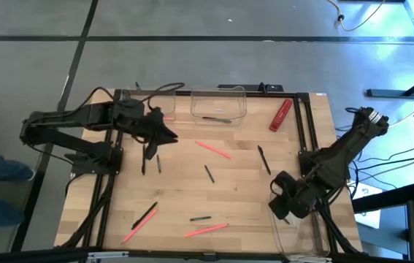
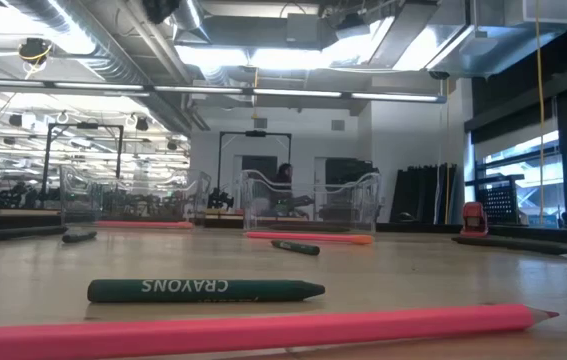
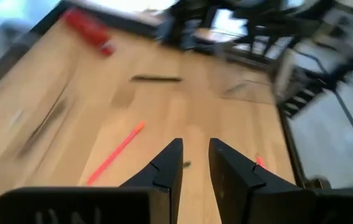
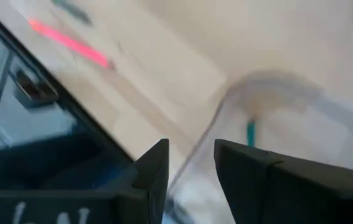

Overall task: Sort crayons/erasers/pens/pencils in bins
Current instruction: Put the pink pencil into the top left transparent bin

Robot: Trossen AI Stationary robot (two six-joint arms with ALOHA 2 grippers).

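Three black pens lie on the wooden table: one at mid right [image 1: 264,159], one near left [image 1: 144,215], one just near my left gripper [image 1: 146,158]. Clear bins stand at far left [image 1: 164,101], far middle [image 1: 218,104] with a dark stick inside, and near right [image 1: 298,232]. My left gripper [image 1: 167,132] hovers open and empty by the far left bin; its wrist view [image 3: 195,165] shows nothing between the fingers. My right gripper [image 1: 283,206] is open and empty over the near right bin's rim [image 4: 213,124], which holds a green crayon [image 4: 251,133].
Pink-red sticks [image 1: 212,149] [image 1: 207,230] [image 1: 139,225] and short dark grey sticks [image 1: 208,173] [image 1: 158,163] [image 1: 200,218] lie scattered. A red stapler [image 1: 280,115] lies at far right. The low view shows a green crayon [image 2: 203,290] and a pink stick [image 2: 253,330] close by.
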